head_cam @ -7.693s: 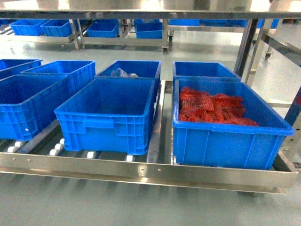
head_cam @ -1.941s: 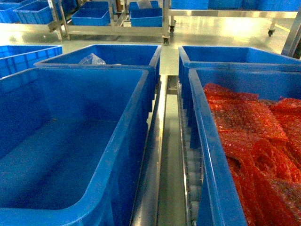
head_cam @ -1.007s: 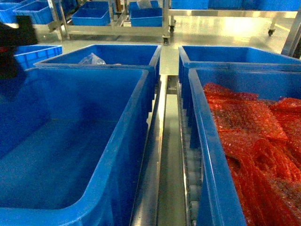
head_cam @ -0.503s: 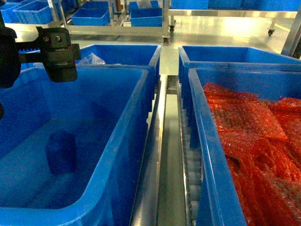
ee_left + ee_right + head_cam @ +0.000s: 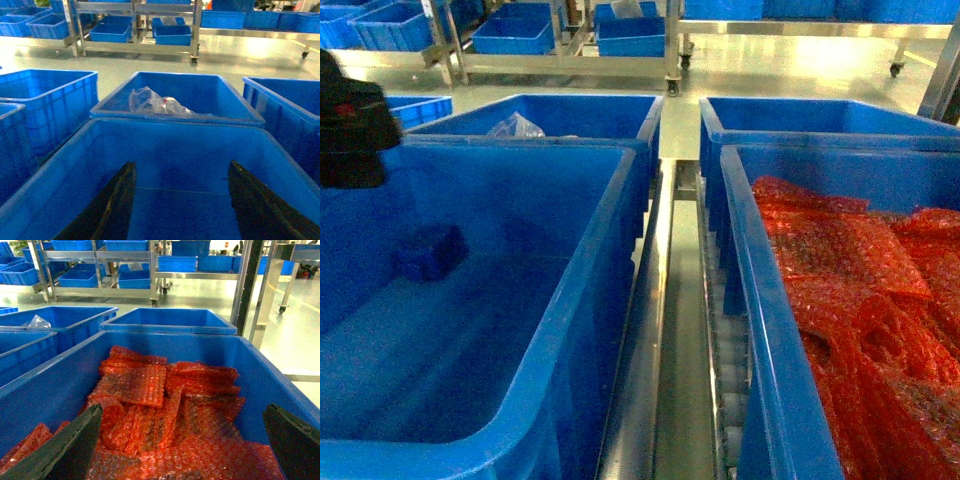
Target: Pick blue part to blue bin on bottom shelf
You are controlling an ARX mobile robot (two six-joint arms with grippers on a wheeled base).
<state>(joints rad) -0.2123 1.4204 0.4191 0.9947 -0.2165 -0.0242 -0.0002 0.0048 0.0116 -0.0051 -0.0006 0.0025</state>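
small dark-blue blocky part (image 5: pixel 430 252) lies inside the large bright-blue ribbed plastic bin (image 5: pixel 620 215), left of frame. left gripper (image 5: pixel 182 200) about half open, empty; right gripper (image 5: pixel 182 440) spread wide, empty. part looks rigid, light; grip its flat sides.

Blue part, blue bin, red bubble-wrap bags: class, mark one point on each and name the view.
blue part (image 5: pixel 432 251): head view, middle of its top face.
blue bin (image 5: pixel 620 205): head view, right rim.
red bubble-wrap bags (image 5: pixel 135 385): right wrist view, flat bag on top of the pile.
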